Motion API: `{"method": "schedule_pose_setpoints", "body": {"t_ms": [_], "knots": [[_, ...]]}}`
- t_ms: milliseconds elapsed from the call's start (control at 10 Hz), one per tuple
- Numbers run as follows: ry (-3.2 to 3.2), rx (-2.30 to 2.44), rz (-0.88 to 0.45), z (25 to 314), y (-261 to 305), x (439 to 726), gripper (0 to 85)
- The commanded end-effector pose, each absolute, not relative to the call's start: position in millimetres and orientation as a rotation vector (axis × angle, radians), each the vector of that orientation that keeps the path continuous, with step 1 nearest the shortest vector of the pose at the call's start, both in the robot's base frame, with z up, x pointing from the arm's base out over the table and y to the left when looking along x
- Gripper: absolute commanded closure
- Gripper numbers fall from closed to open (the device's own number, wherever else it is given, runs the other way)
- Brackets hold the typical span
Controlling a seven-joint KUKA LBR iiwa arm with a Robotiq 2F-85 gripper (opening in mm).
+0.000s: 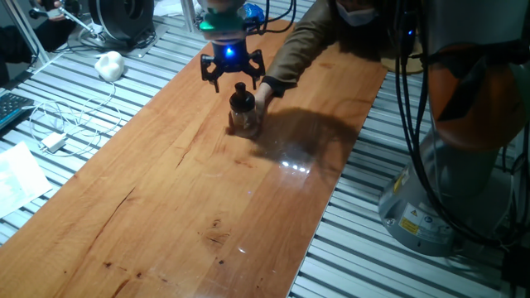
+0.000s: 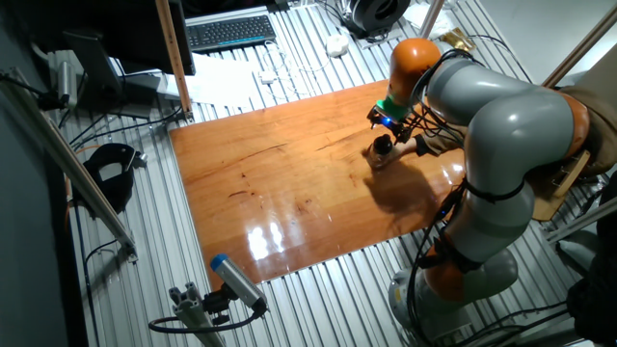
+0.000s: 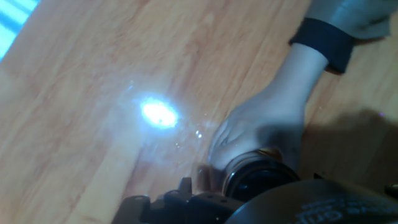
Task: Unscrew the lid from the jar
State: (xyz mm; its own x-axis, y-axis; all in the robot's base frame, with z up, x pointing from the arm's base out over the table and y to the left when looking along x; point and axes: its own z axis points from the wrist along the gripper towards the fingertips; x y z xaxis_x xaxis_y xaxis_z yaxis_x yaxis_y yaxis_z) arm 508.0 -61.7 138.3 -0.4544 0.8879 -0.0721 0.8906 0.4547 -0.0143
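Note:
The jar [image 1: 243, 121] is small clear glass and stands upright on the wooden table [image 1: 190, 207] with the black lid [image 1: 242, 98] on it. A person's hand [image 1: 266, 93] holds the jar from the right. My gripper [image 1: 234, 80] hangs just above the lid with its fingers spread, open and empty. In the other fixed view the gripper [image 2: 385, 125] is over the jar [image 2: 382, 154]. In the hand view the person's hand [image 3: 264, 127] wraps the jar's dark rim [image 3: 258, 176], which is blurred.
The person's arm [image 1: 315, 41] reaches in from the far right. A white lump [image 1: 109, 64] and a charger with cable [image 1: 54, 142] lie on the slatted bench to the left. My arm's base [image 1: 447, 190] stands right of the table. A keyboard [image 2: 231, 32] lies beyond it.

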Motion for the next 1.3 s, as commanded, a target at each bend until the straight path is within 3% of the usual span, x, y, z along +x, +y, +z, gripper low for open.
{"method": "schedule_pose_setpoints", "body": {"t_ms": [0, 1200], "knots": [[2.014, 2.366, -0.102, 137.4, -61.5, 506.8, 0.0], [2.043, 2.405, -0.084, 129.3, -64.8, 500.6, 0.0]]}}
